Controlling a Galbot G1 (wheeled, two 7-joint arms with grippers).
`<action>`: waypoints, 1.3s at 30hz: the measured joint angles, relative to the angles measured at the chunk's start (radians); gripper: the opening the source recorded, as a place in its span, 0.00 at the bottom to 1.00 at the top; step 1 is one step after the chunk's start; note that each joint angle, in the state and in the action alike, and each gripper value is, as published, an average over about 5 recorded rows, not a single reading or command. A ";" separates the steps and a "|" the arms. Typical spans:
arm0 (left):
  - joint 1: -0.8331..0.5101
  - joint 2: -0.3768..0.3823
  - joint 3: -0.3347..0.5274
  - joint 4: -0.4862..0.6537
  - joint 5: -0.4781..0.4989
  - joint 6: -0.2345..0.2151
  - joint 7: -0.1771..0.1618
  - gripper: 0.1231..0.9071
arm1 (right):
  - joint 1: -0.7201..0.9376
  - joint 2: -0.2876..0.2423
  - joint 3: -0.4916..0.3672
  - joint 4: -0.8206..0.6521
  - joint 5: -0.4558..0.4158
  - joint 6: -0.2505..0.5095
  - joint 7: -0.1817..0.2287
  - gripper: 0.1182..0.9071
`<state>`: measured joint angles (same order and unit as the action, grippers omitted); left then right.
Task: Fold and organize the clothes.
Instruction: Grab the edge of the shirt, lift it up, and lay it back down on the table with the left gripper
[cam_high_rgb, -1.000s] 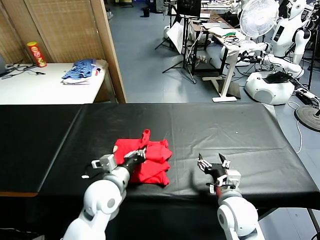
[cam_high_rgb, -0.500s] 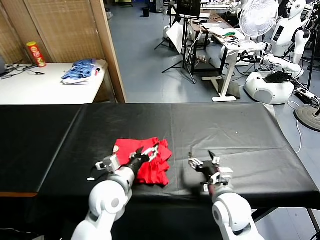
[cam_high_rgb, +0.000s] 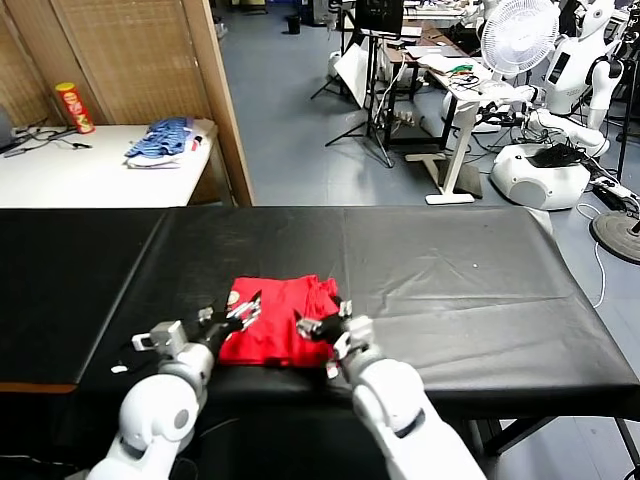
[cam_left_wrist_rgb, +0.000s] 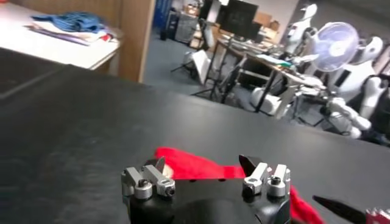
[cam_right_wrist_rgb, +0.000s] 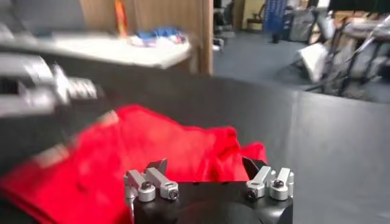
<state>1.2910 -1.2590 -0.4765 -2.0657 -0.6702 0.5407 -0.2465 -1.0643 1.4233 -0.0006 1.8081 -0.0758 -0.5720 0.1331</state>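
From the head camera I see the red T-shirt (cam_high_rgb: 278, 321) lying as a rough rectangular bundle in the lower centre of the frame, near the front edge of the black-covered table (cam_high_rgb: 450, 270). My left gripper (cam_high_rgb: 242, 311) sits at the shirt's left edge and my right gripper (cam_high_rgb: 322, 323) at its lower right corner; both have their fingers spread apart and neither pinches any cloth. I judge they flank the bundle this way so each can take a side for the next fold or square the edges. In the left wrist view the left gripper's spread fingers (cam_left_wrist_rgb: 155, 176) frame a strip of red fabric with dark tabletop around it. In the right wrist view the shirt fills the area just past the open fingers (cam_right_wrist_rgb: 152, 175), rumpled rather than flat. The black cloth shows soft creases. At the upper left of the head view a pale side table (cam_high_rgb: 90, 170) holds a blue-and-white garment pile (cam_high_rgb: 160, 140) and a red canister (cam_high_rgb: 72, 107). At the upper right stand a fan (cam_high_rgb: 517, 35) and white robots (cam_high_rgb: 560, 110) on a grey floor.
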 joint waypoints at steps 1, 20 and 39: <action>0.001 0.001 -0.005 0.006 0.002 -0.003 0.005 0.86 | -0.005 0.003 -0.001 -0.007 -0.037 0.010 0.006 0.86; 0.031 -0.055 -0.085 0.121 -0.203 -0.068 0.034 0.86 | -0.140 -0.012 0.153 0.178 0.224 0.152 0.021 0.86; 0.027 -0.078 -0.079 0.145 -0.255 -0.073 0.031 0.03 | -0.190 0.024 0.232 0.252 0.156 0.108 0.061 0.86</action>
<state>1.3177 -1.3373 -0.5551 -1.9203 -0.9253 0.4681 -0.2158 -1.2545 1.4474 0.2312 2.0599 0.0806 -0.4638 0.1942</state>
